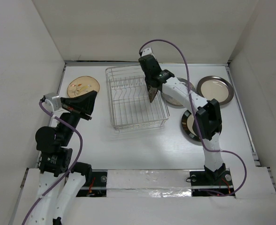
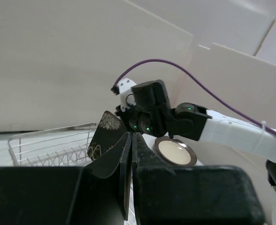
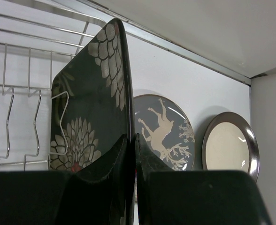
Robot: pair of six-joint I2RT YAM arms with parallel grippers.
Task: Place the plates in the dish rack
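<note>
The dish rack (image 1: 137, 96) stands mid-table. My right gripper (image 1: 153, 88) is shut on the rim of the dark floral plate (image 1: 152, 97) and holds it upright on edge over the rack's right part. In the right wrist view the fingers (image 3: 114, 154) pinch that plate (image 3: 91, 108) beside the rack wires (image 3: 20, 93). The tan plate (image 1: 83, 86) lies left of the rack. The grey plate with the white motif (image 3: 164, 126), the grey-rimmed cream plate (image 1: 215, 90) and the black-rimmed cream plate (image 1: 192, 125) lie right of it. My left gripper (image 1: 94, 97) is shut and empty, just left of the rack.
White walls enclose the table on three sides. My right arm (image 1: 203, 112) reaches over the grey plate and the black-rimmed plate, partly hiding both. The left wrist view shows the right gripper, the floral plate (image 2: 103, 136) and a dark-rimmed cream plate (image 2: 175, 151).
</note>
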